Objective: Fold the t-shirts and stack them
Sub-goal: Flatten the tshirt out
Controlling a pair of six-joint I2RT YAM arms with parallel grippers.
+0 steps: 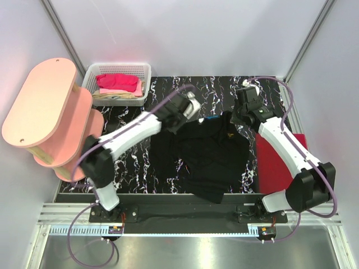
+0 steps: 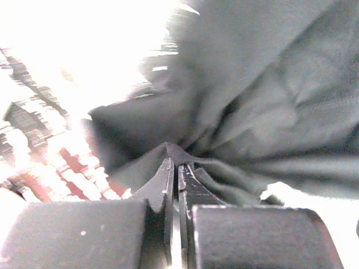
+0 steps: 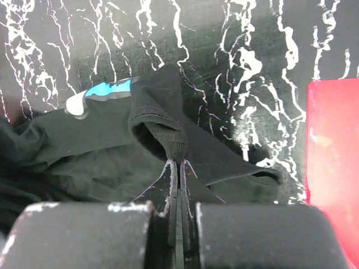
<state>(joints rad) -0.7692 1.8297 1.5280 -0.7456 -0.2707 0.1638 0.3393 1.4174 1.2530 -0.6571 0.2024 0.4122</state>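
Left fingers [image 2: 166,188] and right fingers [image 3: 172,185] each clamp black t-shirt [image 1: 210,154] folds; glare hides the left's surroundings.

Most of the dark red board beyond the right edge.

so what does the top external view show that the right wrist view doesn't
Only the top view: the pink shelf, the white basket holding the pink t-shirt, the left arm, and the whole spread of the black t-shirt.
Only the right wrist view: the right gripper shut on a folded edge of the black cloth, seen close.
Both: the black t-shirt, its blue-and-white patch, the dark red board beside it, and the marbled surface.
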